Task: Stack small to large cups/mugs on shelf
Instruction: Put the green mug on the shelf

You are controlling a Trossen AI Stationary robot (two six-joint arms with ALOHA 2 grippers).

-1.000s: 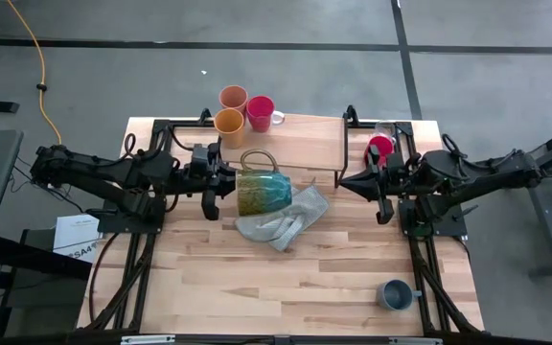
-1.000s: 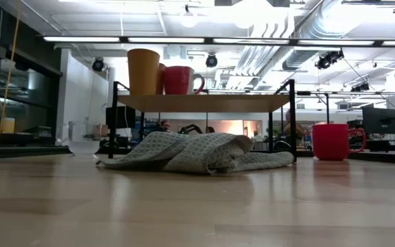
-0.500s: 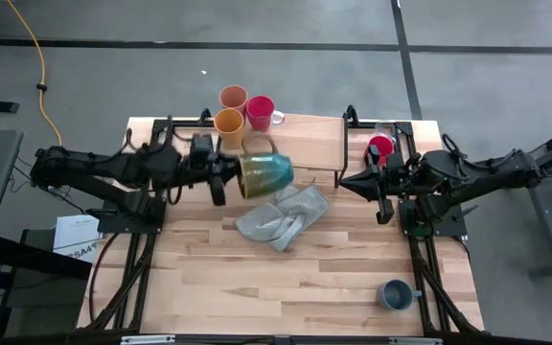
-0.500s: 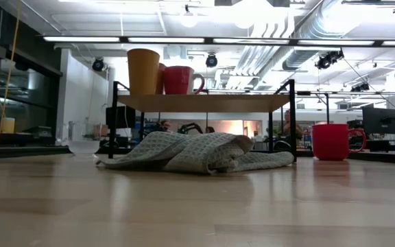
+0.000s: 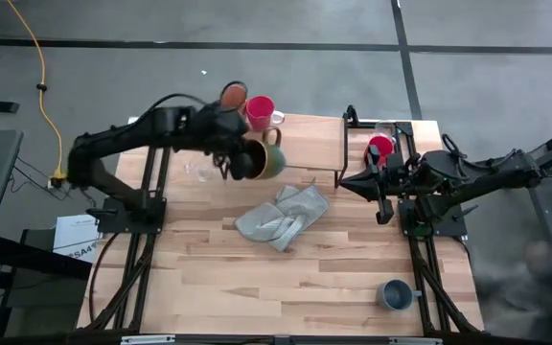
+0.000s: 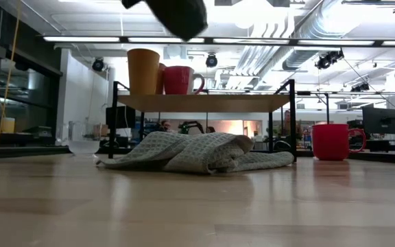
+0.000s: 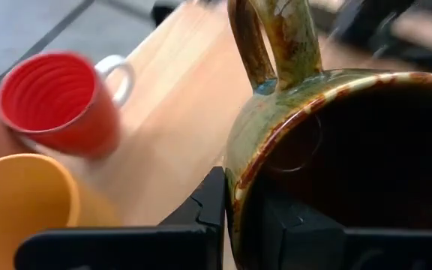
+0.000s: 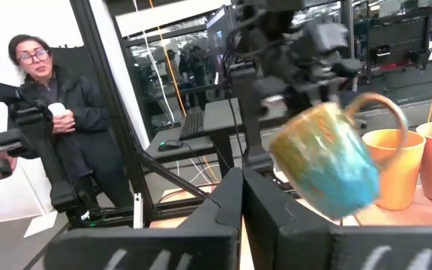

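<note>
Between left jaws (image 7: 231,225): rim of brown mug (image 5: 264,160), pinched & carried above shelf (image 5: 310,139), beside yellow mug (image 7: 21,195), likely to continue row | right jaws (image 8: 240,217): shut, empty, waiting by shelf end

We see a brown-green-teal glazed mug (image 8: 327,160), yellow mug (image 7: 21,196), ribbed red mug (image 7: 55,101), and grey checked cloth (image 5: 282,217).

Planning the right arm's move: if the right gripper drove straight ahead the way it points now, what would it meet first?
Probably the brown-green mug held up by the left gripper; the right gripper points at it across the shelf, though depth is uncertain.
</note>
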